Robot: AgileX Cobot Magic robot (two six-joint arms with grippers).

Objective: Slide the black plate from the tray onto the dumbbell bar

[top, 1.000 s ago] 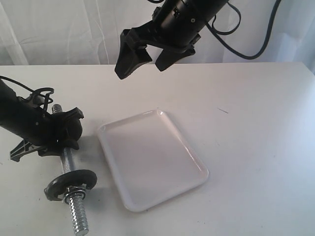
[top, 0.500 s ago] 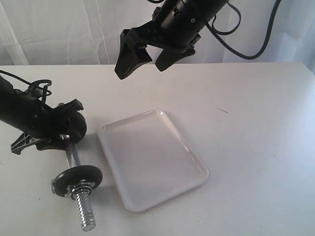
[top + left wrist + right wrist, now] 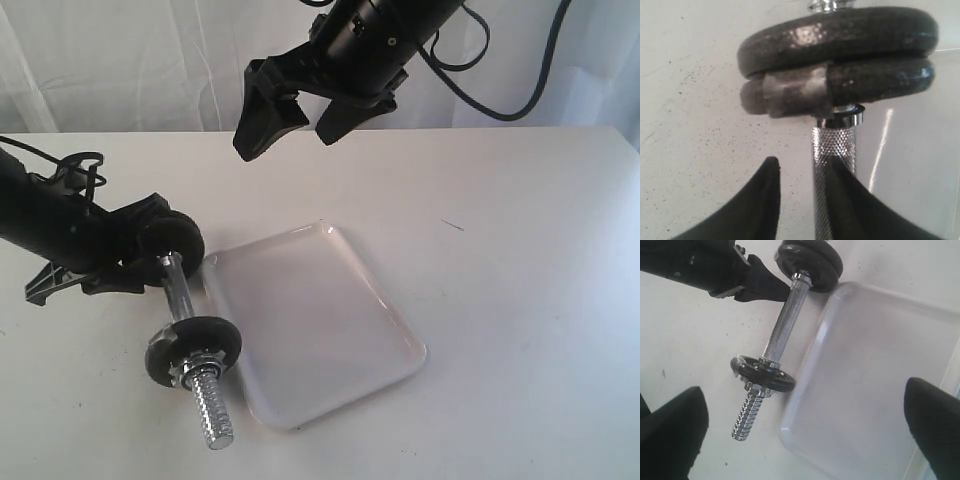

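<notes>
The dumbbell bar [image 3: 180,295] lies on the table just left of the white tray [image 3: 320,320], which holds nothing. Two stacked black discs [image 3: 840,45] sit on its far end and one black disc [image 3: 193,347] with a silver nut sits near its threaded near end [image 3: 212,410]. I cannot tell which disc is the black plate. My left gripper [image 3: 152,264] is at the far end. In the left wrist view its fingers [image 3: 772,172] stand apart, and the knurled bar [image 3: 835,145] runs under one finger with bare table beside the other. My right gripper [image 3: 287,140] hangs open high above the tray.
The tray's near left edge [image 3: 805,390] lies close to the bar's single disc [image 3: 765,375]. A black cable [image 3: 70,170] loops behind the left arm. White curtain closes off the back of the table.
The bar has shifted right, so its threaded near end now lies nearer the tray's front corner. The left gripper rose a little. The right arm has not moved.
</notes>
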